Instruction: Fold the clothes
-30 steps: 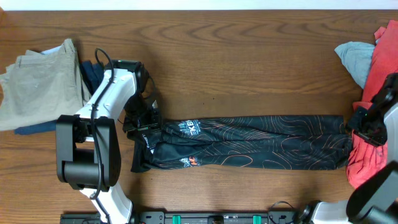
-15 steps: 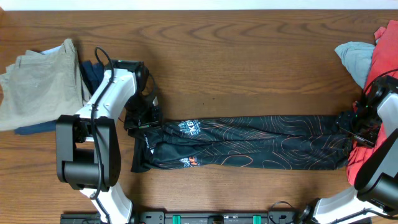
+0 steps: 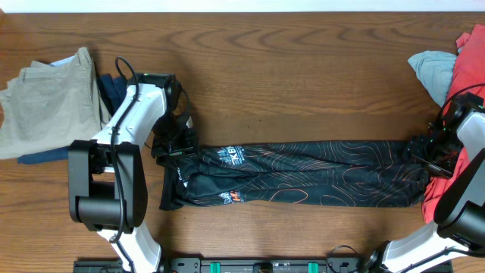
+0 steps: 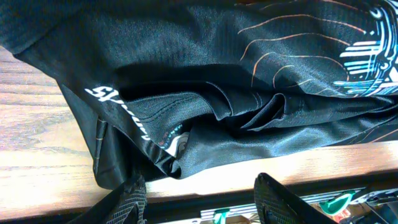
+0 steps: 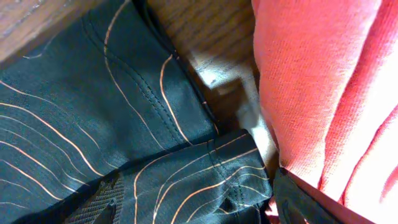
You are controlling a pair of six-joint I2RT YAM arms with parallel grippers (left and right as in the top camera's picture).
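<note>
— What sort of place is shown?
— A robotics lab bench is indicated. A wood-grain table (image 3: 303, 61) is viewed from overhead, with one robot arm (image 3: 125, 152) mounted at lower left and another arm (image 3: 464, 201) at lower right.
— What else supports that?
— A black equipment rail (image 3: 265, 266) is seen along the bottom edge. Garment heaps (image 3: 45, 98) are kept at both sides.

- Overhead: fixed above, looking straight down; takes in the full table (image 3: 303, 68) width and the whole jersey (image 3: 303, 176).
- Left wrist: very near, low and oblique over the jersey's left end.
- Right wrist: very near, apparently steep, over its right end beside the red garment (image 5: 336, 93).
- Both ends also appear overhead.
</note>
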